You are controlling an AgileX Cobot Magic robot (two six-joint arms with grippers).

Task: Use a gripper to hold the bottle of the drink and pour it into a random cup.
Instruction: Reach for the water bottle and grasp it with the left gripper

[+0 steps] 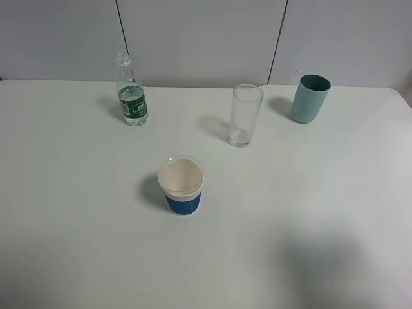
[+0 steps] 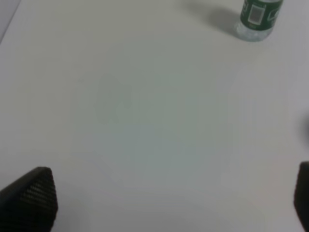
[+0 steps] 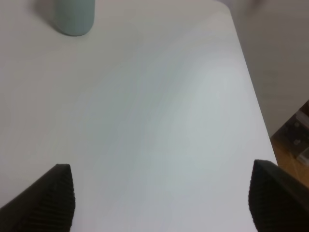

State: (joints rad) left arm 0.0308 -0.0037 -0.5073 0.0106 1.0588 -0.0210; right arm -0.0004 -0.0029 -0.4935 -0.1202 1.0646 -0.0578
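Observation:
The clear bottle with a green label (image 1: 131, 96) stands upright at the back left of the white table (image 1: 290, 212). Its lower part also shows in the left wrist view (image 2: 258, 17). The tall clear glass (image 1: 244, 116) stands upright at the back middle, empty. My left gripper (image 2: 169, 203) is open and empty over bare table, well short of the bottle. My right gripper (image 3: 161, 203) is open and empty over the table's right part. Neither gripper shows in the high view.
A short white paper cup with a blue sleeve (image 1: 181, 185) stands in the middle of the table. A teal tumbler (image 1: 309, 98) stands at the back right, and its base shows in the right wrist view (image 3: 73, 17). The table's right edge (image 3: 251, 87) is near.

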